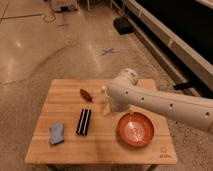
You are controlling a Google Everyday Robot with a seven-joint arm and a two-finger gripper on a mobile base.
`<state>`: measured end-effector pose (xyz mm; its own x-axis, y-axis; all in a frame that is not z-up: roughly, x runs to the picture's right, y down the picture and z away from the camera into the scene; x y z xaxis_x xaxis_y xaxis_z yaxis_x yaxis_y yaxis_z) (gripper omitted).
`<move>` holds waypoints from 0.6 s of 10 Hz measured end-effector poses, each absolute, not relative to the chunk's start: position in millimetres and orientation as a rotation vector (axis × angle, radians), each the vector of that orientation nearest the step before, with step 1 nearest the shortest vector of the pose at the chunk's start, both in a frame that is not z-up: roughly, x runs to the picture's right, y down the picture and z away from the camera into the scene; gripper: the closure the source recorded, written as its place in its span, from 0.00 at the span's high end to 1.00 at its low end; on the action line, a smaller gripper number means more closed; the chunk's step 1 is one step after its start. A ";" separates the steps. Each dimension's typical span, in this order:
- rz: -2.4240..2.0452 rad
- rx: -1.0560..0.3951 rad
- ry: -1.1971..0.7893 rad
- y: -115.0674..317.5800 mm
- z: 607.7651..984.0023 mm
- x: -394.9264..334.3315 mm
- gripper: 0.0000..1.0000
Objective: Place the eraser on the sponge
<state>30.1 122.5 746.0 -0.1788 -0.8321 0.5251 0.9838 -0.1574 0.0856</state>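
Note:
The black eraser (83, 121) lies flat on the wooden table (60, 97), left of centre, its length running front to back. Left of it and a little nearer the front edge lies the light-blue sponge (56, 134), apart from the eraser. My white arm (150, 100) reaches in from the right over the table's middle. The gripper (107, 108) is at the arm's lower end, right of the eraser and not touching it. The arm itself hides most of the gripper.
A small dark-red oval object (86, 94) sits behind the eraser. A red-orange bowl (135, 129) stands at the front right, just under the arm. Bare floor surrounds the table, with a dark wall base along the right.

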 end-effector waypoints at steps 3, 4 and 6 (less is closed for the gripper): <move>-1.794 -0.424 -0.478 126.0 770.5 -6.8 0.80; -1.809 -0.418 -0.485 124.1 774.0 -18.7 0.80; -1.850 -0.414 -0.488 122.5 784.4 -40.8 0.80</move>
